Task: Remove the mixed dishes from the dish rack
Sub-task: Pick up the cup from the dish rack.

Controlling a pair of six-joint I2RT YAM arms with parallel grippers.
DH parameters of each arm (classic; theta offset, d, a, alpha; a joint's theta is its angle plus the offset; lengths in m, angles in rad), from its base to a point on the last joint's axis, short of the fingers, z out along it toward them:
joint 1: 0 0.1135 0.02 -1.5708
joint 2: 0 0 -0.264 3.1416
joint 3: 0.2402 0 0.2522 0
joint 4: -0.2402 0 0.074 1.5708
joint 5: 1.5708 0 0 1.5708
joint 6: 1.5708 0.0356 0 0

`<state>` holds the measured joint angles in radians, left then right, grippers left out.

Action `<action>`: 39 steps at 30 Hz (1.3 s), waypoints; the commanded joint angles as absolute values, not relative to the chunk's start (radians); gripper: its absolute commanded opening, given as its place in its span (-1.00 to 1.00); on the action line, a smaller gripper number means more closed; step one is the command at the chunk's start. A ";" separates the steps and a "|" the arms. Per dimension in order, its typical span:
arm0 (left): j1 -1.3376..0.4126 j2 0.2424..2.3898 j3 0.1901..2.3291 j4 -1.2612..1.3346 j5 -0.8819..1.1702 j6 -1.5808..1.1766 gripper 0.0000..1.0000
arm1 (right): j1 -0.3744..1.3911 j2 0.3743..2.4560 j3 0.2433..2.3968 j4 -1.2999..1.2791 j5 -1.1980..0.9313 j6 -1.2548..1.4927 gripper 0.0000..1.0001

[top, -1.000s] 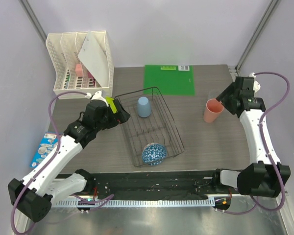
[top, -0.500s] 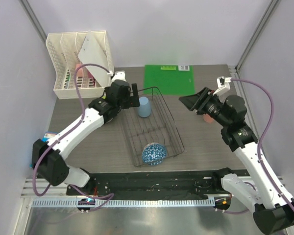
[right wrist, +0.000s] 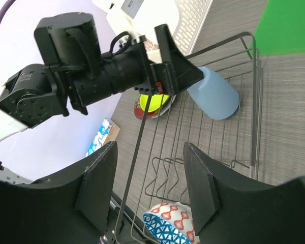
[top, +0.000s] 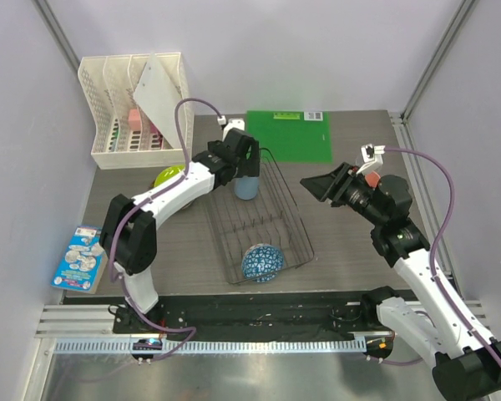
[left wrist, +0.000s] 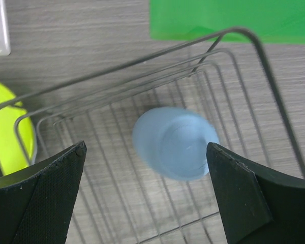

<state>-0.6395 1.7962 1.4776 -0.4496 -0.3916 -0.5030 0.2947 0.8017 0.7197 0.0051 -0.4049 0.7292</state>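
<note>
The dark wire dish rack (top: 255,224) lies mid-table. A light-blue cup (top: 246,187) stands upside down at its far end, and a blue-and-white patterned bowl (top: 262,261) leans at its near end. My left gripper (top: 249,163) hovers over the cup. In the left wrist view, its open fingers (left wrist: 40,198) straddle the cup (left wrist: 175,142) without touching it. My right gripper (top: 311,184) is open and empty to the right of the rack, pointing at it. The yellow-green plate (top: 169,177) rests on a dark red plate (right wrist: 145,113) left of the rack.
A white lattice organizer (top: 134,100) with a white board leaning in it stands at the back left. A green mat (top: 288,135) lies behind the rack. A blue box (top: 82,257) lies at the table's left edge.
The left arm swung from left of the rack to above the blue cup, leaving the yellow-green plate on the table. The right arm moved from the far right toward the rack.
</note>
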 commanded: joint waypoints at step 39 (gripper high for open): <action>-0.495 1.291 1.088 0.413 0.737 -1.052 -1.00 | 0.299 0.690 0.525 0.330 -0.397 0.847 0.26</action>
<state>-0.5110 1.2457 1.1332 -0.0051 0.2485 -0.7486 0.2947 0.6785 0.5476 0.1154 -0.3088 0.7620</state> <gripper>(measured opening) 0.630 0.629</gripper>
